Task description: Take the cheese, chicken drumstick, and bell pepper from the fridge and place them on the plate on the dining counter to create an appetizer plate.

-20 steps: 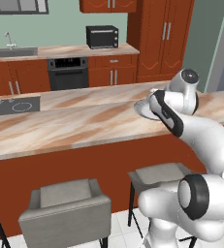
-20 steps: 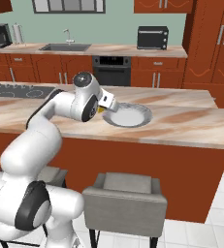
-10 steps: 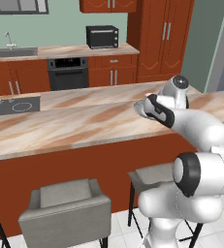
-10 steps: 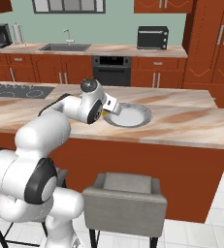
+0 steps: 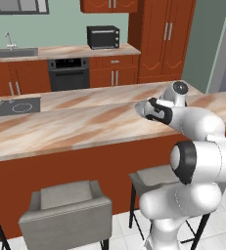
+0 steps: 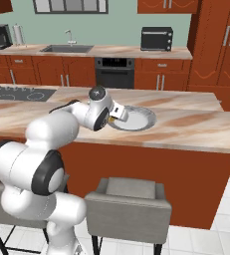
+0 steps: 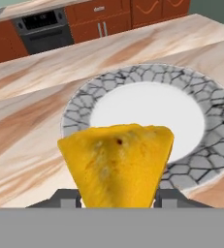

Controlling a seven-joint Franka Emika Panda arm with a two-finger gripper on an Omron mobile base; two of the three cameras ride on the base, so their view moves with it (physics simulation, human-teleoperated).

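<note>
Nearest in the hand view, the gripper [image 7: 117,198] is clamped on the cheese [image 7: 117,164], a yellow-orange wedge with its broad edge up and its point down between the two finger tips [image 7: 65,197]. Both tips show, one on each side of the wedge, and its lower point is cut off by the bottom of that view. In the right base view the cheese [image 6: 110,119] shows as a small yellow sliver beside the hand, mostly hidden by the wrist, and the gripper [image 6: 114,115] itself is hard to make out there. In the left base view the gripper [image 5: 151,110] is seen from behind and the dark hand covers whatever it holds.

Just beyond the cheese lies the plate [image 7: 84,109], with a white centre and a grey cracked-stone rim; the wedge covers its near rim. It rests on the dining counter [image 7: 31,131], near that counter's front edge and towards its right end in the right base view, where the plate [image 6: 141,118] is partly hidden by the hand. In the left base view the plate [image 5: 140,106] shows as a pale sliver past the gripper.

Farther back stand the oven [image 6: 115,72] under the back counter, the sink [image 6: 66,48], and the toaster oven [image 6: 157,38].
</note>
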